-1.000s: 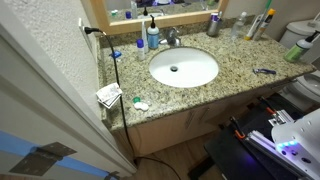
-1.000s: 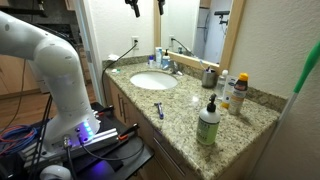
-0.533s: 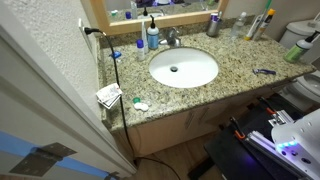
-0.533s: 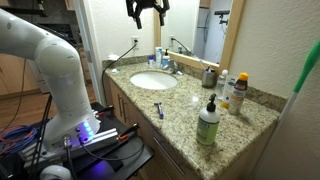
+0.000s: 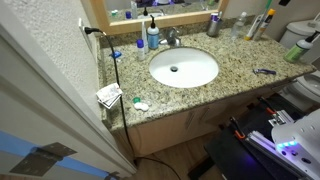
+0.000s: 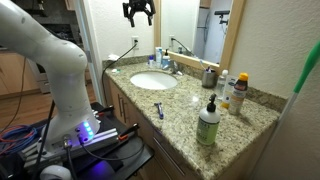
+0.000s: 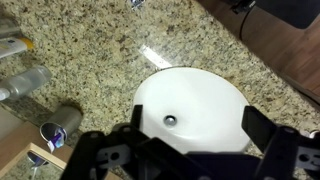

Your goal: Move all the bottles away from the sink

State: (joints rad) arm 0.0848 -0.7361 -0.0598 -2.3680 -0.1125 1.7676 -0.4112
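The white oval sink (image 5: 183, 67) sits in speckled granite, with the faucet (image 5: 172, 38) behind it. A blue bottle with a dark top (image 5: 152, 38) stands right beside the faucet and also shows in an exterior view (image 6: 160, 58). Several more bottles (image 5: 255, 25) stand at the counter's far end, and a green one (image 5: 293, 50) stands at the edge. My gripper (image 6: 138, 12) hangs open and empty high above the sink. In the wrist view the gripper (image 7: 195, 115) frames the basin (image 7: 200, 85).
A grey metallic cup (image 5: 213, 27) stands behind the sink and shows in the wrist view (image 7: 62, 122). A green pump bottle (image 6: 208, 122) stands at the near counter end. A razor (image 5: 264, 71), a tiny blue cap (image 5: 117, 54) and a folded paper (image 5: 109, 95) lie on the granite.
My gripper has come down into an exterior view and shifted a little to the left above the sink. Nothing on the counter has moved.
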